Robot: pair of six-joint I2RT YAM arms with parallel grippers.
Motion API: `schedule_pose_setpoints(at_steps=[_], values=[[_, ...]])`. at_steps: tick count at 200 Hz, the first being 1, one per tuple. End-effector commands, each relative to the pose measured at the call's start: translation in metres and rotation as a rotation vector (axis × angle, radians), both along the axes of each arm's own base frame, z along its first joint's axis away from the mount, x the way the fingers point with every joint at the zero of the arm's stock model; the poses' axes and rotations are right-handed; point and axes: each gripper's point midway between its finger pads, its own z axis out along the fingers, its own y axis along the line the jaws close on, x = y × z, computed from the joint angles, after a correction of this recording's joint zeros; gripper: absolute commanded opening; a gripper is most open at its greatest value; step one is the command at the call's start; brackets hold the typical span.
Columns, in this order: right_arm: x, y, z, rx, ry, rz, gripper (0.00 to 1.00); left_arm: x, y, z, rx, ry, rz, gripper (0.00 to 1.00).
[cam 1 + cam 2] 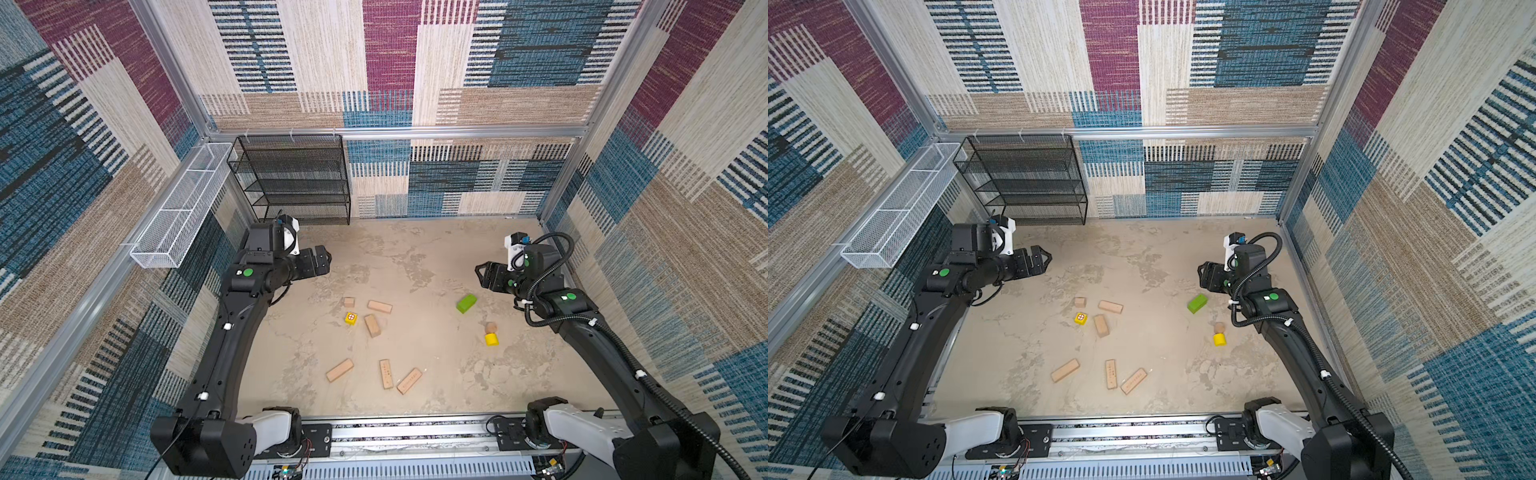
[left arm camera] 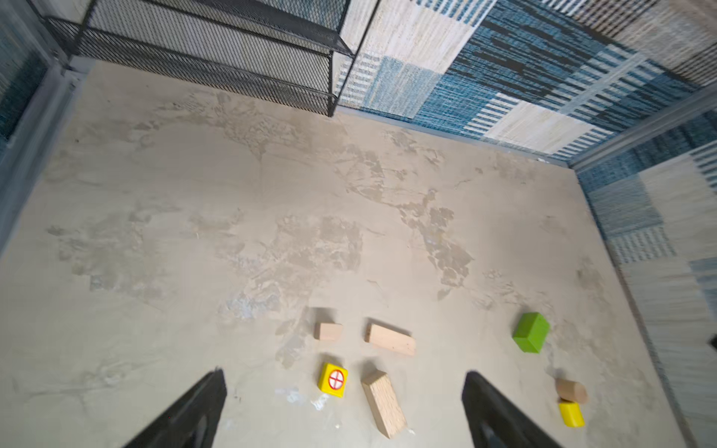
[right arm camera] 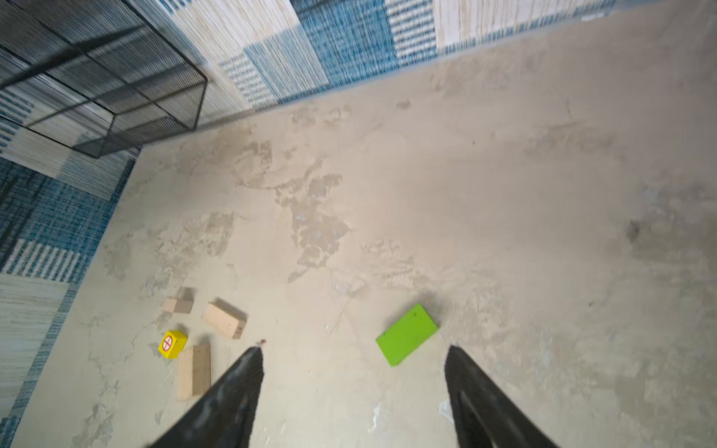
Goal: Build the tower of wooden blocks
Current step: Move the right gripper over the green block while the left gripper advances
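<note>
**Wood blocks:** ten pieces, all lying singly on the desk (image 1: pixel 415 249), none resting on another. Places are given as in both top views.

1. Lower-left brick (image 1: pixel 340 370), tan. Lower centre of frame; long axis runs lower left to upper right.
2. Lower-centre brick (image 1: pixel 386 373), tan. To the right of item 1; long axis runs nearly straight up the frame.
3. Lower-right brick (image 1: pixel 409 380), tan. Just beside item 2, apart from it; long axis runs lower left to upper right.
4. Yellow cylinder (image 1: pixel 491 339). Right of centre.
5. Tan round piece (image 1: pixel 491 327). Directly above item 4, close against it.
6. Centre brick (image 1: pixel 372 325), tan. Long axis runs up the frame, leaning upper left to lower right.
7. Yellow cube (image 1: pixel 351 318). Red crossed circle on its top face; just left of item 6.
8. Crosswise brick (image 1: pixel 380 306), tan. Above item 6; long axis runs nearly across the frame.
9. Small tan cube (image 1: pixel 349 301). Above the yellow cube.
10. Green oblong (image 1: pixel 466 303). Right of centre, well apart from the cluster; long axis runs lower left to upper right.
11. Left tool (image 1: pixel 326 261). Middle left, fingers spread, nothing between them.
12. Right tool (image 1: pixel 479 276). Middle right, near the green oblong, fingers spread, nothing held.
13. Black mesh shelf (image 1: pixel 291 178). Upper left, against the back wall.
14. White wire basket (image 1: pixel 183 208). On the left wall.

Bare desk lies between both tools and the blocks.
</note>
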Motion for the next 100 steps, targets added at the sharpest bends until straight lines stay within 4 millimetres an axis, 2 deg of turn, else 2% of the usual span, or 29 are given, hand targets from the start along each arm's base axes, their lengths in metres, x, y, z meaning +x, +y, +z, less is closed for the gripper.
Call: schedule_pose_setpoints(at_steps=[1, 29, 66, 83, 100], values=[[-0.013, -0.014, -0.013, -0.041, 0.068, -0.073, 0.76, 0.003, -0.013, 0.024, -0.044, -0.151, -0.074, 1.00], [-0.019, -0.026, -0.012, -0.104, 0.070, -0.102, 0.76, -0.005, -0.017, 0.024, 0.020, -0.160, -0.148, 1.00], [-0.020, -0.037, -0.010, -0.180, 0.071, -0.120, 0.75, -0.018, -0.033, 0.022, 0.040, -0.185, -0.270, 1.00], [-0.017, -0.043, -0.001, -0.211, 0.042, -0.140, 0.73, -0.025, -0.043, 0.018, 0.056, -0.193, -0.325, 1.00], [-0.013, -0.045, 0.014, -0.203, -0.002, -0.161, 0.64, -0.033, -0.058, 0.013, 0.078, -0.197, -0.395, 1.00]])
